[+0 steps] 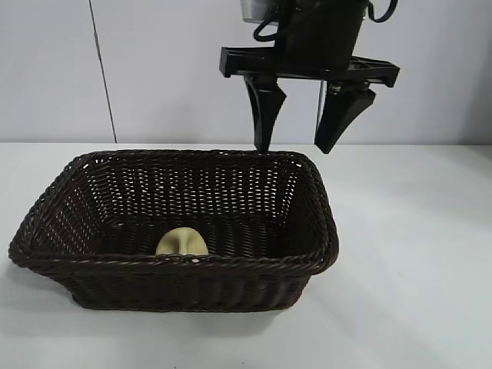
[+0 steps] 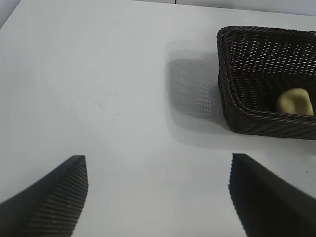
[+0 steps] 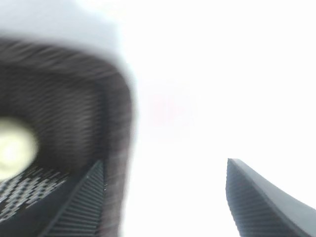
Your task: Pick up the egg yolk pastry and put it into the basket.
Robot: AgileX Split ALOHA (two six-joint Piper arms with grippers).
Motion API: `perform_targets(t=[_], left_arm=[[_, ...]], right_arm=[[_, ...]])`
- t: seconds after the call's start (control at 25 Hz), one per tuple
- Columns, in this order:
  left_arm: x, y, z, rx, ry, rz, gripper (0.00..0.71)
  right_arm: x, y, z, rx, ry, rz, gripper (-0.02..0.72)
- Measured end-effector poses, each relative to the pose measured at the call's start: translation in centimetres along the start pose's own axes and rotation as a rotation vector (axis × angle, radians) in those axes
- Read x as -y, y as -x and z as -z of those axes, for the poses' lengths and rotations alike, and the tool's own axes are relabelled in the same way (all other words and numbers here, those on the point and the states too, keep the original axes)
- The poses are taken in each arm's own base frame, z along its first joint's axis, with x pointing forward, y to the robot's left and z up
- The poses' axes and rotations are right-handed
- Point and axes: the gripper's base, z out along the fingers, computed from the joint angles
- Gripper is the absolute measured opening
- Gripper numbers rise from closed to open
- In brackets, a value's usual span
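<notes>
The dark brown woven basket (image 1: 192,288) stands on the white table. The pale yellow egg yolk pastry (image 1: 182,242) lies inside it on the bottom, near the front wall. My right gripper (image 1: 294,147) hangs open and empty above the basket's back right corner, one finger over the rim and the other outside it. In the right wrist view the right gripper (image 3: 165,162) straddles the basket (image 3: 74,98) wall, with the pastry (image 3: 15,148) below and to one side. My left gripper (image 2: 158,157) is open and empty over bare table, well away from the basket (image 2: 223,74) and pastry (image 2: 295,101).
The white table (image 1: 415,254) spreads out around the basket on every side. A pale wall (image 1: 154,69) rises behind the table. The left arm does not show in the exterior view.
</notes>
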Motion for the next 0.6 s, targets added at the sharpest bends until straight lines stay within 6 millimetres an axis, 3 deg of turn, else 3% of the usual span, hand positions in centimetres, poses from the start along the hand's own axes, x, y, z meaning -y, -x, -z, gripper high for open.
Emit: perform_targets(t=[0.28,0.6], left_arm=[[0.0,0.0,0.0,0.000,0.000,0.000,0.571],[0.0,0.0,0.0,0.000,0.000,0.001,0.571]], right_arm=[[6.3,1.0,0.3,0.026,-0.160,-0.054,0.504],[11.2,1.1,0.6,0.023,-0.211,-0.117,0.504]])
